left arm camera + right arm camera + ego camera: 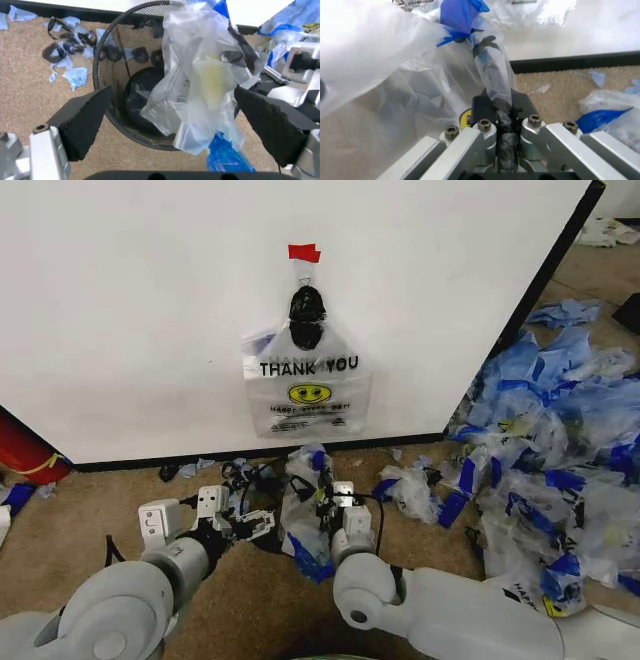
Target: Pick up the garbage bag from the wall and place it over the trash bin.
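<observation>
Thin see-through plastic bag [200, 86] held over the small round black mesh bin [130, 86]

The right gripper [502, 129] pinches a twisted strip of the bag tight. The left gripper [175, 120] is spread wide by the bin, holding nothing. Another bag [307, 385] hangs on the white wall [140, 300]

A: From where does the head view look?
B: From above, forward and down at the plain white wall panel [150, 310] across brown carpet [250, 600].
A: And the wrist views?
B: Close in. Both share the crumpled see-through plastic bag [200, 75] [492, 75]; the left also looks into the round black mesh wastebasket [112, 71].
</observation>
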You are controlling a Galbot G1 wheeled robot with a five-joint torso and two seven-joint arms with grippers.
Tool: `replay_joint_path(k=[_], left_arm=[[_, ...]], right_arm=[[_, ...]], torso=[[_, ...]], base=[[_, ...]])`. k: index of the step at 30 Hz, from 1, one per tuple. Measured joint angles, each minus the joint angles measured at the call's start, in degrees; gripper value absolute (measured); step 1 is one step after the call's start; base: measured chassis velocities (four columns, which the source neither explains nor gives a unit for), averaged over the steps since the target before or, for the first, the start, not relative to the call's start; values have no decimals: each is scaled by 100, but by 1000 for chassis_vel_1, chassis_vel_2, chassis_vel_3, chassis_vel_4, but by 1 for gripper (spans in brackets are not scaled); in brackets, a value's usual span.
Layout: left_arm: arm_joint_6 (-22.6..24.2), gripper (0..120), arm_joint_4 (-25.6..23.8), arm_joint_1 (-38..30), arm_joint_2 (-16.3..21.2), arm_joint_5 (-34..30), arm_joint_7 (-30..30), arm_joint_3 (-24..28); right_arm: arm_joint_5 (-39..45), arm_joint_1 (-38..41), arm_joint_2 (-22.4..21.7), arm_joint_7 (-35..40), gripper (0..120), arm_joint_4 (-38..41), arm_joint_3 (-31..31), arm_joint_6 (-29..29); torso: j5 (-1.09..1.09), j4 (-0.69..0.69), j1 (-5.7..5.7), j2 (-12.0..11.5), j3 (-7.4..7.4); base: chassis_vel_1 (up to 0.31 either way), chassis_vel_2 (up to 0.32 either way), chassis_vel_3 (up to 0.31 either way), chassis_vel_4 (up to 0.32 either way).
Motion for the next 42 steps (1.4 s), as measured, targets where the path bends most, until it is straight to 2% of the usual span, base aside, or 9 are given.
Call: replay_joint_path(k=[9,13,21,30,42], left_arm=[[0,97,4,-128,-5,-39,36,51],[1,96,5,-288,-67,-30,57,267],[3,96,5,-714,-208,10,68,752],[-16,96,5,-896,-271,215,68,1241],[-48,95,6,-1049,-451,413,68,1548]], right_arm=[[-142,293,20,256,0,-99,-246,-398],[-133,454,20,341,0,-48,-291,-488],[-105,458,6,359,0,44,-294,-485],[-97,410,-36,360,0,167,-259,-456],[-123,330,-70,342,0,242,-200,-429]], torso=[[1,0,0,0,0],[0,0,0,0,0],[1,-1,0,0,0],[1,-1,0,0,0],[0,-1,0,0,0]], base=[[0,0,0,0],[0,0,0,0],[0,0,0,0],[0,0,0,0],[0,0,0,0]])
